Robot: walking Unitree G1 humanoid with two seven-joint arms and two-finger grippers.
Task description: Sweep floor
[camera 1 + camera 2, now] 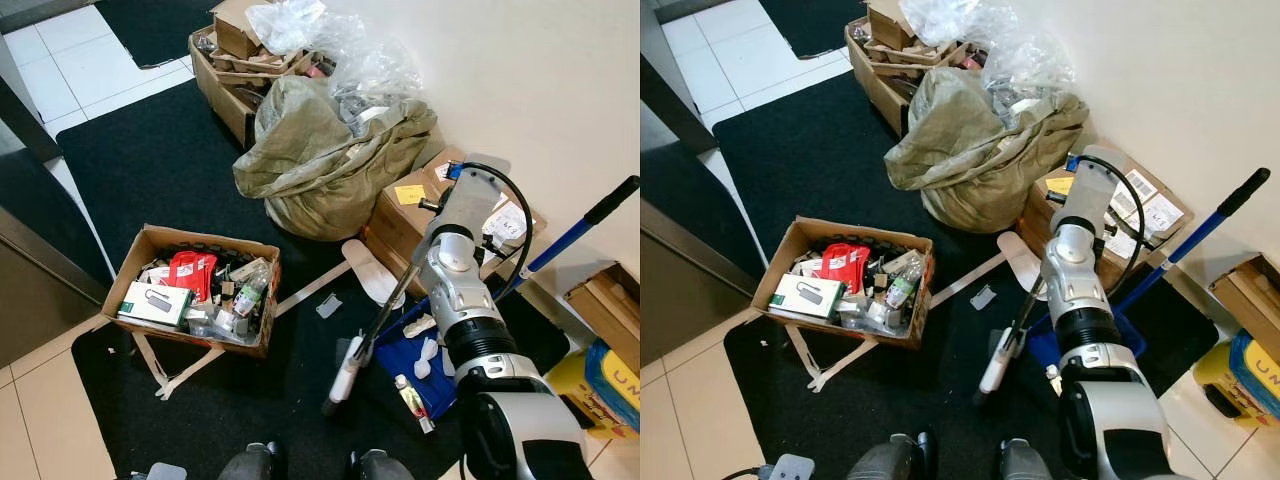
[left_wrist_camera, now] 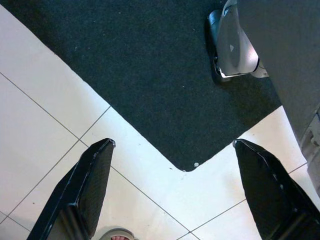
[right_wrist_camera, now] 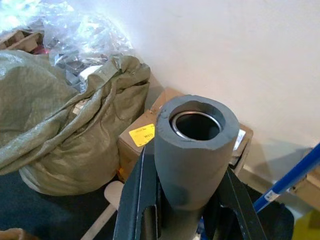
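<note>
My right gripper is shut on the grey foam grip of a broom handle, with the open tube end facing the camera. In the eye views my right arm reaches forward. The thin broom shaft slants down from it to a white and black lower end on the black mat. A blue dustpan with white scraps in it lies beside the shaft, and its blue pole leans toward the wall. My left gripper hangs open over white tile at the mat's corner.
An open cardboard box of small items sits on the mat at the left. A stuffed olive sack and more boxes line the wall. A paper scrap and a white insole lie on the mat. Yellow containers stand at the right.
</note>
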